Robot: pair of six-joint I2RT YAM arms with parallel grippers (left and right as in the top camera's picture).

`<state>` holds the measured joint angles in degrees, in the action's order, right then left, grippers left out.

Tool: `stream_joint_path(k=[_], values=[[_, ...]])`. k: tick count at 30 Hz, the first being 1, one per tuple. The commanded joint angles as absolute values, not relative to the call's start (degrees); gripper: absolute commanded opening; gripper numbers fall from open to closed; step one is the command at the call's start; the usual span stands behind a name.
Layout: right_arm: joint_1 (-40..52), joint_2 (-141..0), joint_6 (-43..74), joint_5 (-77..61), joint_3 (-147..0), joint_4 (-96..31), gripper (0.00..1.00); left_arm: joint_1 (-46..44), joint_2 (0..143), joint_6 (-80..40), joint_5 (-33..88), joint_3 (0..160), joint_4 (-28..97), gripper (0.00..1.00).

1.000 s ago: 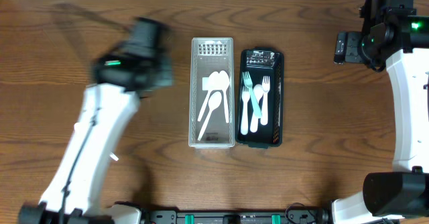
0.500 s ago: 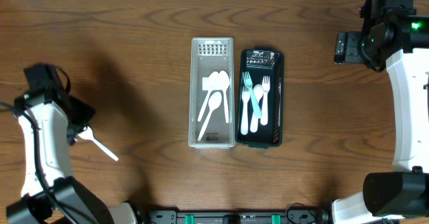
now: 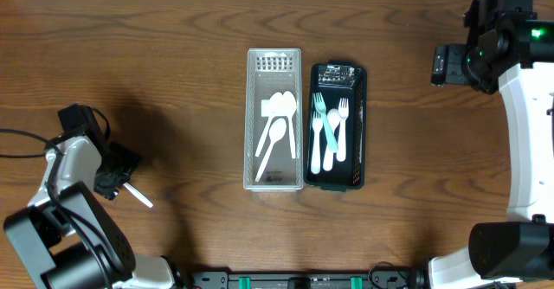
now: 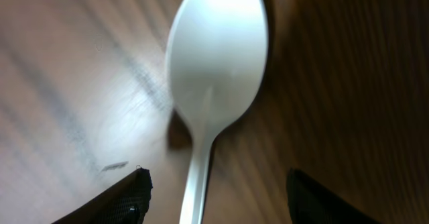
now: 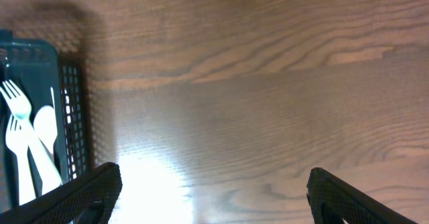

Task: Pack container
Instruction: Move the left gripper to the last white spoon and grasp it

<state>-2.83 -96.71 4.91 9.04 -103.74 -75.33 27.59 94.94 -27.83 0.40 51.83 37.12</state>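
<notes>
Left tool (image 4: 216,196) partly open, straddling the handle of the white spoon (image 4: 216,56), which lies on the counter (image 4: 348,83), well left of the clear bin (image 3: 275,59). Lower, centre on the handle, close firmly. Right tool (image 5: 214,197) wide open, empty.

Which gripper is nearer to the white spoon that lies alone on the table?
Left. The left gripper hovers directly over the white spoon, its open fingers on either side of the handle. The right gripper is far off on the other side, beyond the black basket.
</notes>
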Motion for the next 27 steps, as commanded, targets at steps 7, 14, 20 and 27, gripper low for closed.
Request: stream_joint_path(k=[7,14,20,27], values=[[-3.7,-96.8,4.2,9.6,-103.8,-76.1,0.92,27.7,101.6,-26.2,1.1,51.4,34.5,0.67],[-3.7,-96.8,4.2,9.6,-103.8,-76.1,0.92,27.7,102.7,-26.2,1.1,51.4,34.6,0.28],[-3.7,-96.8,4.2,9.6,-103.8,-76.1,0.92,27.7,102.7,-26.2,1.1,51.4,34.6,0.06],[-3.7,-96.8,4.2,9.6,-103.8,-76.1,0.92,27.6,101.7,-25.5,1.1,52.6,34.5,0.06]])
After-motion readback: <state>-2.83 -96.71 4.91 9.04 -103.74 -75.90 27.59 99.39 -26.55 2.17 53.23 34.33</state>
